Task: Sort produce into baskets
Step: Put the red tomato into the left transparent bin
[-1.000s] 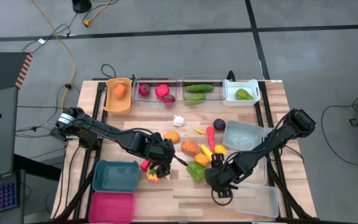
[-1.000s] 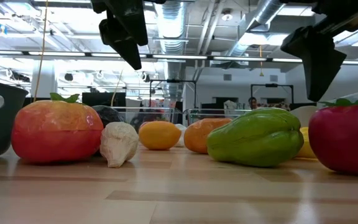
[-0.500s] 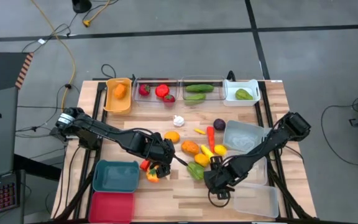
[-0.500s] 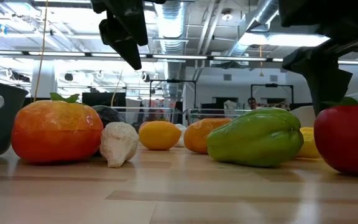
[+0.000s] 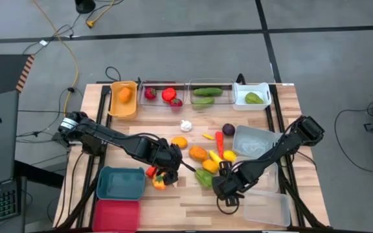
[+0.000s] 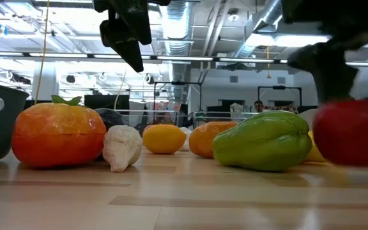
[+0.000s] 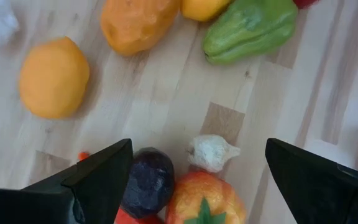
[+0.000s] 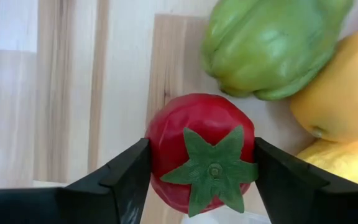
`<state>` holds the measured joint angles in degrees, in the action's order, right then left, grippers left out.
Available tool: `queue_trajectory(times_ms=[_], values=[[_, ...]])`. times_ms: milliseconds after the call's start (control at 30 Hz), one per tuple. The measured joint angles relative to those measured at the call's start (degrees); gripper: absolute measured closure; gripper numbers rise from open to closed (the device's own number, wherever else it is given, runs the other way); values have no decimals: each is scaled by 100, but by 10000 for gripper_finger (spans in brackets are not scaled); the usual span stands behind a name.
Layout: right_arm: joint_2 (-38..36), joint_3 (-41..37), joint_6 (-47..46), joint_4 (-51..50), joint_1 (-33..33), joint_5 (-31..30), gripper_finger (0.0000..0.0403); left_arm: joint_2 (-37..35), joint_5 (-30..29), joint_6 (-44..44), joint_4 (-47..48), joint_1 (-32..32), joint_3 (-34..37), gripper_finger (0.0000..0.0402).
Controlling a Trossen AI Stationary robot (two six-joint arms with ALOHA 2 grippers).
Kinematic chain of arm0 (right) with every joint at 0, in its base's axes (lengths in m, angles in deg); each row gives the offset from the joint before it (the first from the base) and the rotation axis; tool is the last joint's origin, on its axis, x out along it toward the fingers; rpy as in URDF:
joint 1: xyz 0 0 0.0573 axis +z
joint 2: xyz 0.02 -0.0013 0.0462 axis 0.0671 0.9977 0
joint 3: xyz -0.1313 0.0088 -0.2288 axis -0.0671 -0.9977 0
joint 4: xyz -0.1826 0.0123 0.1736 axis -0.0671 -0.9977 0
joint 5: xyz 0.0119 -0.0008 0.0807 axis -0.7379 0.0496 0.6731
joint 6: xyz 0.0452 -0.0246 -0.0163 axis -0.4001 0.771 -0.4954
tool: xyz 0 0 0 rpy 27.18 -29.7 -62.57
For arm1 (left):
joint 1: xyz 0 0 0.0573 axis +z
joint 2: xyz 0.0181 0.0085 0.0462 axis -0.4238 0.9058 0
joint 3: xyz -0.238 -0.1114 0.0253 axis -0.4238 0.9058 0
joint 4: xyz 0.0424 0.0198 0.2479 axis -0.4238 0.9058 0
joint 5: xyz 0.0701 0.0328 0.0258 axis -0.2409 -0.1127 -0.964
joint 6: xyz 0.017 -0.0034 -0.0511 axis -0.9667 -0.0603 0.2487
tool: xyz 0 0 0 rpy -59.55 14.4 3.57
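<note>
Loose produce lies mid-table. My right gripper (image 8: 201,168) points down over a red tomato (image 8: 201,149) with a green stem star and is shut on it. A green pepper (image 8: 266,43) and yellow pieces lie just beyond it. In the high view the gripper (image 5: 225,188) hides the tomato. My left gripper (image 7: 197,168) hangs open above an orange-red tomato (image 7: 204,202), a dark purple piece (image 7: 149,183) and a white garlic (image 7: 211,152), touching none. Baskets line the far edge: orange-yellow (image 5: 123,109), two clear ones (image 5: 162,105), and white (image 5: 252,102). My right gripper pinches the red tomato by two opposite sides (image 8: 157,143) between its two fingers. The fingers come from above, pointing down. The tomato sits upright with its stem star facing up. In the low view the tomato (image 6: 353,131) is blurred, so I cannot tell whether it is off the table.
A teal bin (image 5: 120,183) and a red bin (image 5: 116,215) stand at the near left, and clear bins (image 5: 254,139) (image 5: 267,208) at the right. An orange (image 5: 179,142), a red chili (image 5: 219,139) and a purple piece (image 5: 228,129) lie mid-table.
My right gripper has come down a little over the red tomato. Its finger, which stood apart from the tomato, now lies against it. The tomato has shifted slightly and shows blurred.
</note>
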<state>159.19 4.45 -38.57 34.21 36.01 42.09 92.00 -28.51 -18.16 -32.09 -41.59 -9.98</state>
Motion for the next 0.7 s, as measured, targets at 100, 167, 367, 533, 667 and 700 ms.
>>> queue_trajectory(times_ms=[100,167,367,533,667,700], values=[[-173,188,7,-106,-122,-3,126,-1,212,92,25,68,-38,45],[-272,337,82,-229,-223,-7,126,-1,302,1,14,96,-141,45],[-580,793,783,-207,-647,-379,127,-230,194,-637,102,116,-420,45],[-703,1042,1592,50,-1194,-1211,127,-761,-194,-949,248,140,-466,45],[-710,1066,2414,856,-1825,-1496,127,-1360,-493,-1013,384,153,-468,45],[-685,1066,2621,1104,-1997,-1502,127,-1497,-576,-1013,448,154,-470,45]])
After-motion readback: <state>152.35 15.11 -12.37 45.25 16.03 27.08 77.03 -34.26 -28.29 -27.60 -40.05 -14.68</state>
